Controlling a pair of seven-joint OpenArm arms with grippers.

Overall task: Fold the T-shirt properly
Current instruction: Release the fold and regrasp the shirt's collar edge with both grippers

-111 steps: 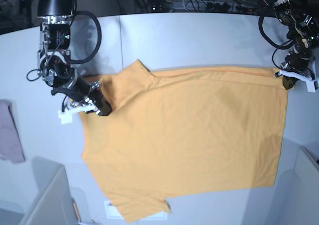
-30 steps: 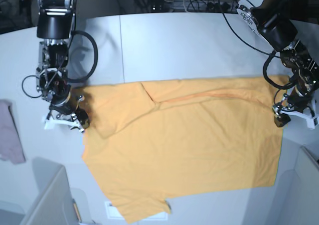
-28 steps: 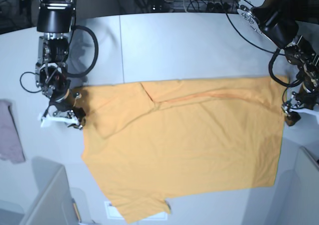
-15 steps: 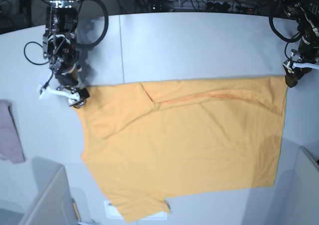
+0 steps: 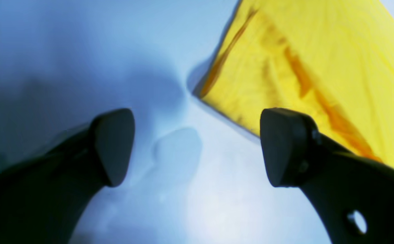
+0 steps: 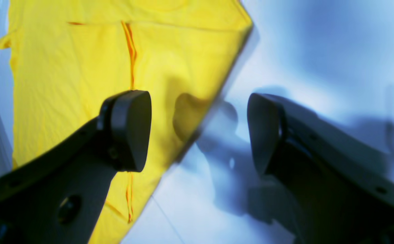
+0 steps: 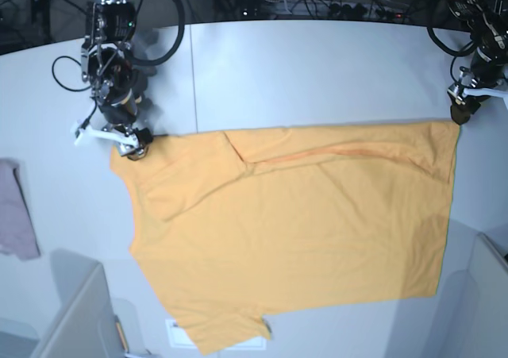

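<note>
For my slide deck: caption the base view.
Both pincers, left and right, open at the far corners of the orange T-shirt with its far edge folded over.

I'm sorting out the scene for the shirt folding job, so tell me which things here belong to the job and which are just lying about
Part of the job:
T-shirt, spread on the table, one sleeve folded in
left gripper, open, at one corner of the shirt
right gripper, open, at the opposite corner

Just lying about:
pinkish-grey cloth at the table's edge
grey bins at the near corners
</note>
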